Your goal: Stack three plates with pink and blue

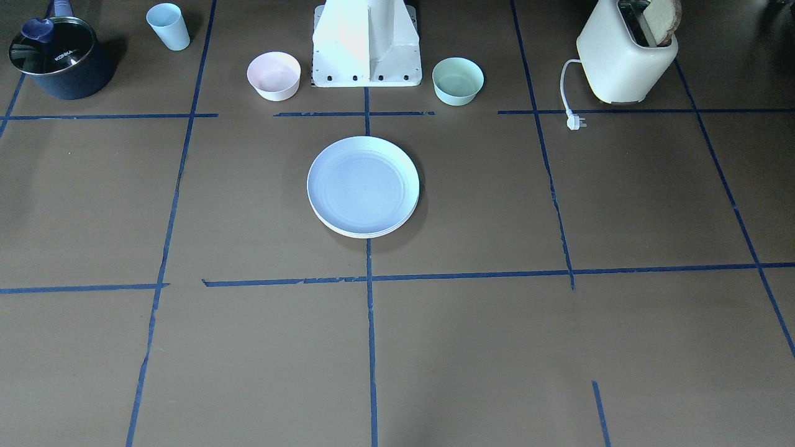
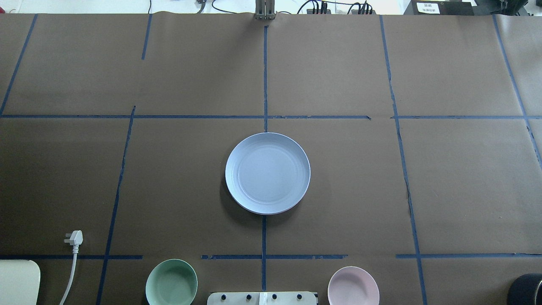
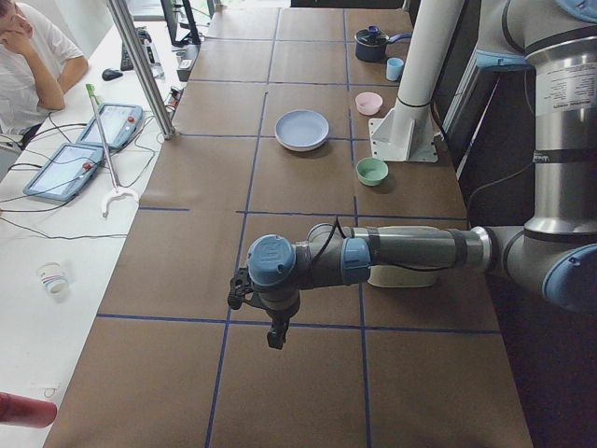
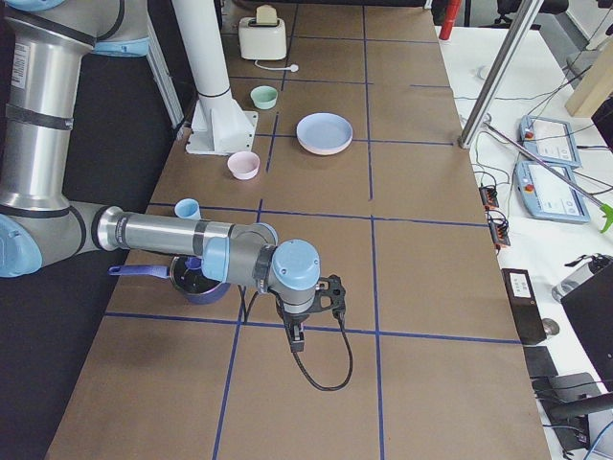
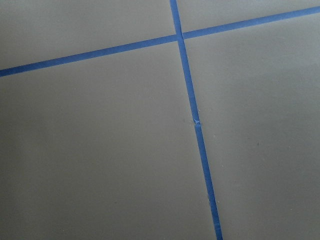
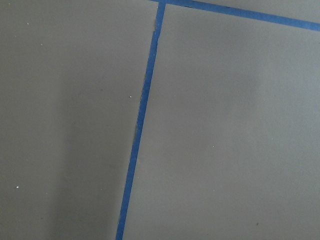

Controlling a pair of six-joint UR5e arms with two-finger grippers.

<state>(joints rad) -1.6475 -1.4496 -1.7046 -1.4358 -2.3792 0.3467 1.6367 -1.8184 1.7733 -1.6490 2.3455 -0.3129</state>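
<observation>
- A stack of plates [image 2: 267,173] sits at the middle of the table [image 2: 444,178], on the central tape line.
- The blue plate [image 1: 363,185] is on top. In the front-facing view a cream-white rim [image 1: 363,234] peeks out beneath it at 6 o'clock.
- A pink plate cannot be clearly made out in the stack. Only a faint pinkish edge shows at 6 o'clock in the overhead view.
- In the overhead view, a mint-green bowl [image 2: 171,282] lies at 7 o'clock from the stack and a small pink bowl [image 2: 353,286] at 5 o'clock. Both are well apart from the stack.
- The left gripper [image 3: 276,338] and right gripper [image 4: 297,341] hang over bare table at opposite ends, far from the stack.
- Only the side views show the grippers, and both are open.
- Judged from this, the stacking looks finished, with the arms parked clear and no plate lying loose.
</observation>
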